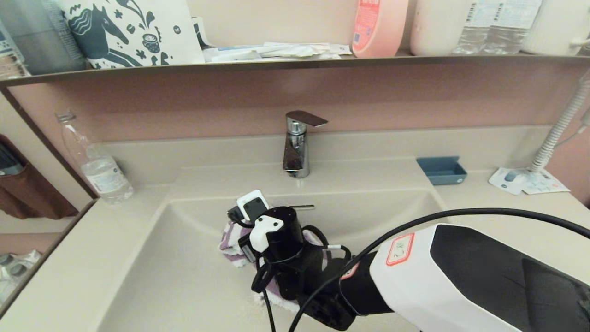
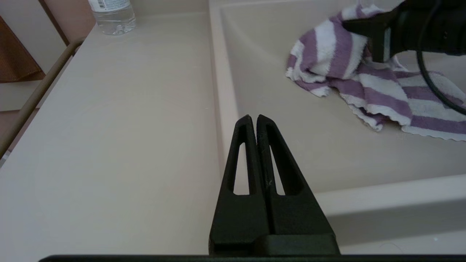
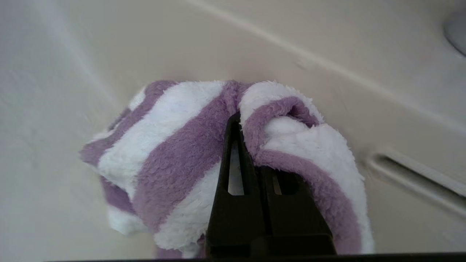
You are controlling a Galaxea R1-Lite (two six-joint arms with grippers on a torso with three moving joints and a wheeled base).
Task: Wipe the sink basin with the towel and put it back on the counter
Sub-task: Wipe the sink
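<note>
The purple and white striped towel (image 1: 230, 240) lies bunched on the floor of the cream sink basin (image 1: 175, 258), close under the curved back wall and its overflow slot (image 1: 304, 207). My right gripper (image 3: 240, 118) is shut on a fold of the towel (image 3: 174, 145), with cloth wrapped over one finger. The slot (image 3: 411, 171) and an edge of the chrome faucet base (image 3: 457, 32) show beside it. My left gripper (image 2: 253, 117) is shut and empty, parked above the counter (image 2: 109, 127) at the basin's left rim, well apart from the towel (image 2: 349, 72).
A chrome faucet (image 1: 297, 143) stands behind the basin. A water bottle (image 1: 99, 166) sits at the counter's back left. A blue tray (image 1: 441, 169), paper cards (image 1: 525, 180) and a coiled hose (image 1: 557, 129) are on the right. A dark-edged shelf (image 1: 295, 62) hangs overhead.
</note>
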